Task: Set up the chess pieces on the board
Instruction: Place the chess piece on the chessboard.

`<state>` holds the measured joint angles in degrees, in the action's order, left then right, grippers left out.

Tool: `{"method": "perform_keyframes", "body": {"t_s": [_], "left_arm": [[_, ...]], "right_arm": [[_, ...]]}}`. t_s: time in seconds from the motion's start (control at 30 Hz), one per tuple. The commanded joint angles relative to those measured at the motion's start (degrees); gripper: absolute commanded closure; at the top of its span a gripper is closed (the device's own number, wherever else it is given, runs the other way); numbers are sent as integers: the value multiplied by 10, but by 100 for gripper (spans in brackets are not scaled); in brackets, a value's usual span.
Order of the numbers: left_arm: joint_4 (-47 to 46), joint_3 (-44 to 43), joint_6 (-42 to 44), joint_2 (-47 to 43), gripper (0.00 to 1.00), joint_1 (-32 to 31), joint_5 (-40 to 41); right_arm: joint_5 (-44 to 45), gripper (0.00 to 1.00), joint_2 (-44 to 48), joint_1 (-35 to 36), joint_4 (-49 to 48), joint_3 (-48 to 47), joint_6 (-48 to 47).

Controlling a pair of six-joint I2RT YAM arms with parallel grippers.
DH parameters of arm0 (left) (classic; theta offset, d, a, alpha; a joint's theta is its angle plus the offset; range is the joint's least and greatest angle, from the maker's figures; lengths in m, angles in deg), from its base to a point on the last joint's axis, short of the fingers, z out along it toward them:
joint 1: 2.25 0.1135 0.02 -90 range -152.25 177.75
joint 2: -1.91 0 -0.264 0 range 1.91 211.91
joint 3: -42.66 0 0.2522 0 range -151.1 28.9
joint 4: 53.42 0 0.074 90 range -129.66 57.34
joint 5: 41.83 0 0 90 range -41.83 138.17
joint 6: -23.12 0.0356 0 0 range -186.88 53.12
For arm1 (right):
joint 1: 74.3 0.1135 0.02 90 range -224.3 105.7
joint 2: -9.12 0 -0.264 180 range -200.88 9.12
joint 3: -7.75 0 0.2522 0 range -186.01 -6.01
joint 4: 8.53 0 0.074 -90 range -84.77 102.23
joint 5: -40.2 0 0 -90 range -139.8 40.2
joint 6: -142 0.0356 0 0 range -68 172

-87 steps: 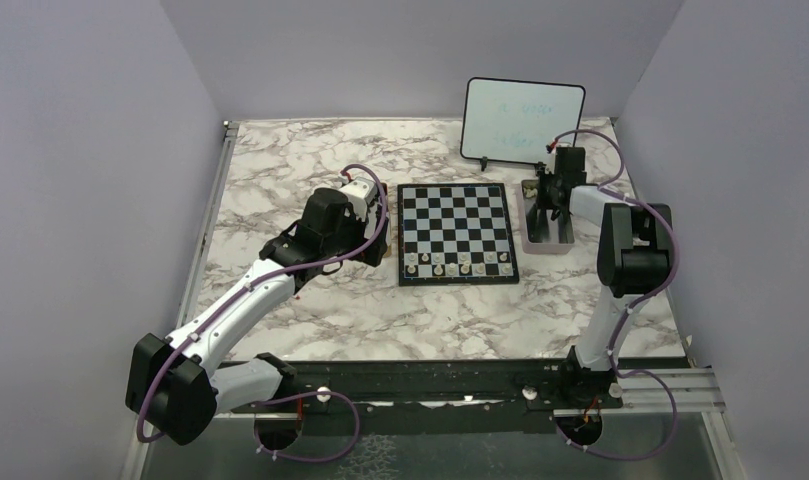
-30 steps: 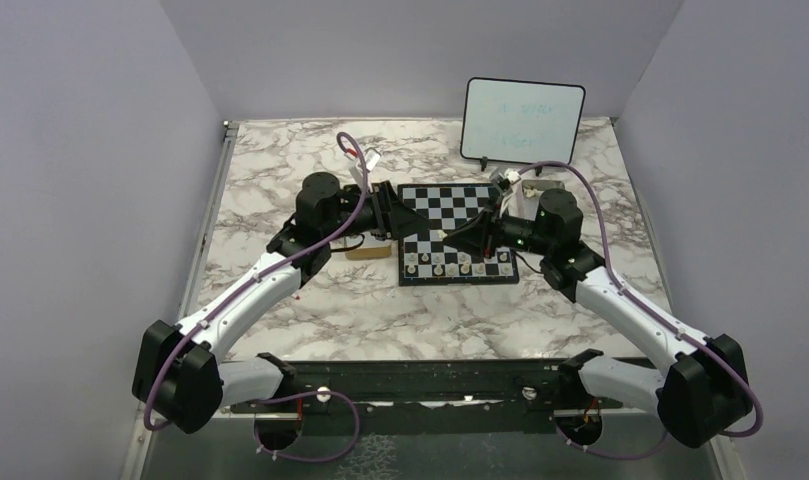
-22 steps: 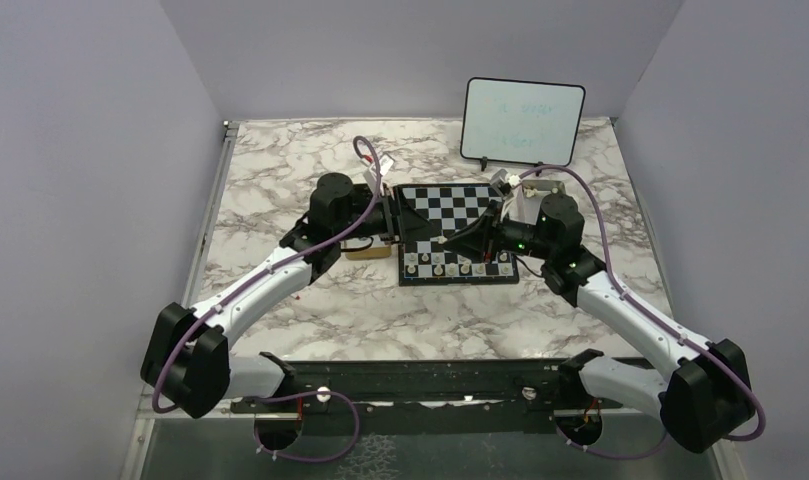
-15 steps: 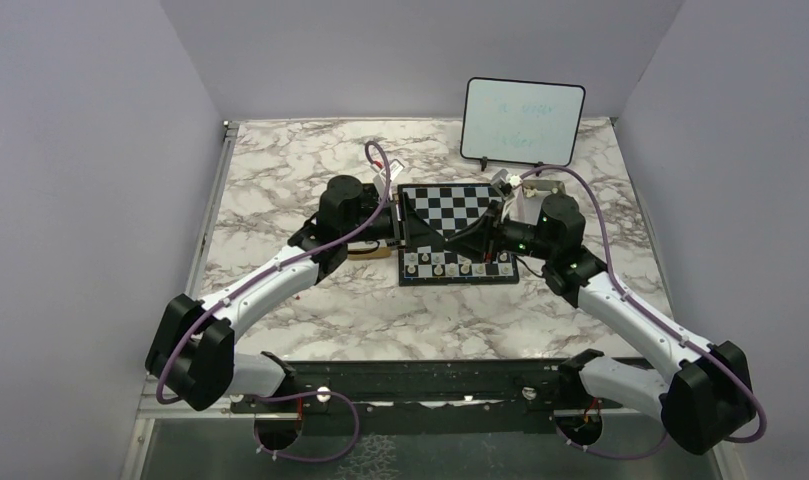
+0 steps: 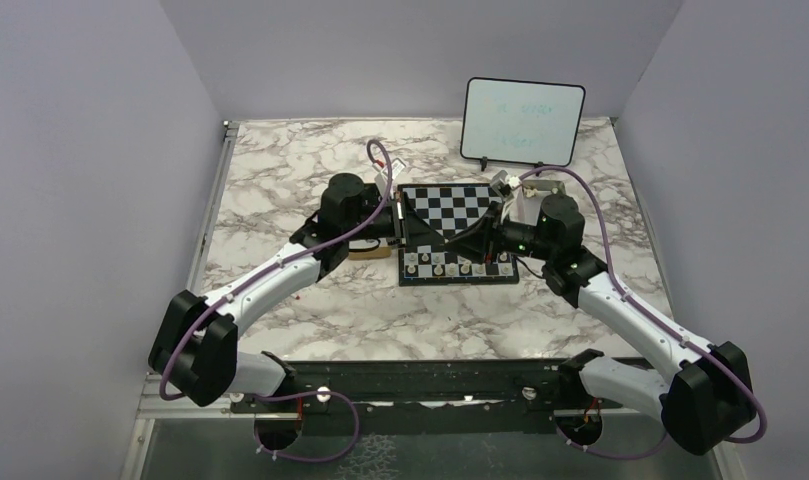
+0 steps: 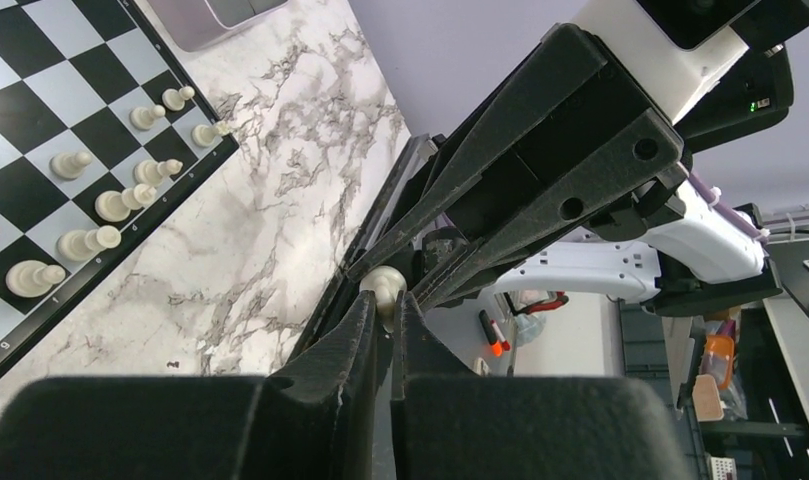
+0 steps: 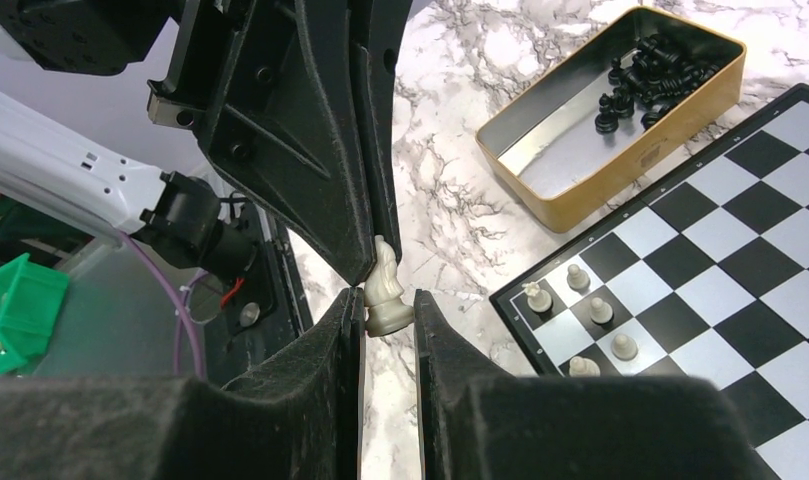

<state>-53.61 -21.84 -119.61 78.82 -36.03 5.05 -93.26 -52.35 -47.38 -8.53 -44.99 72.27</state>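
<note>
Between the right fingers [image 7: 320,400] and the left fingers [image 7: 325,170] hangs a cream chess piece [image 7: 385,300]. Both sets clamp it, at base and head, likely a handover.

My right gripper [image 7: 388,305]: clamps one cream knight [image 7: 384,282]; left gripper [image 7: 377,258] pinches its top. Beyond: gold tin [image 7: 630,140] holding black pieces [image 7: 642,68]; board [image 7: 750,250], few cream pieces [image 7: 600,310].

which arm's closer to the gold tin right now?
Left. The left arm passes over the gold tin beside the board's left edge. The right arm comes in from the board's opposite side; both clamp one white piece above the board.
</note>
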Motion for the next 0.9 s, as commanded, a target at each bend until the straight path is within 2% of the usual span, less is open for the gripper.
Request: {"method": "perform_keyframes", "body": {"t_s": [0.0,0.07,0.2,0.27,0.4,0.47,0.6,0.67,0.87], "left_arm": [[25,-29,38,6,95,-2,2],[59,-35,63,3,97,-2,21],[125,-49,114,-1,97,-2,61],[168,-58,145,-4,97,-4,89],[245,-73,202,-15,97,-15,169],[282,-81,228,-19,97,-29,223],[331,-99,261,-14,98,-64,329],[345,-106,269,-9,98,-78,367],[377,-125,280,15,98,-119,476]], "right_arm": [[-5,77,2,4,9,1,-10],[2,69,2,3,18,0,-14],[37,41,11,3,49,-5,-25],[78,33,16,3,80,-10,-28],[179,23,23,4,135,-21,-32],[220,13,26,3,155,-17,-32],[285,8,28,3,168,-8,-30],[313,0,24,3,180,-12,-30],[420,0,27,3,209,-13,-19]]}}
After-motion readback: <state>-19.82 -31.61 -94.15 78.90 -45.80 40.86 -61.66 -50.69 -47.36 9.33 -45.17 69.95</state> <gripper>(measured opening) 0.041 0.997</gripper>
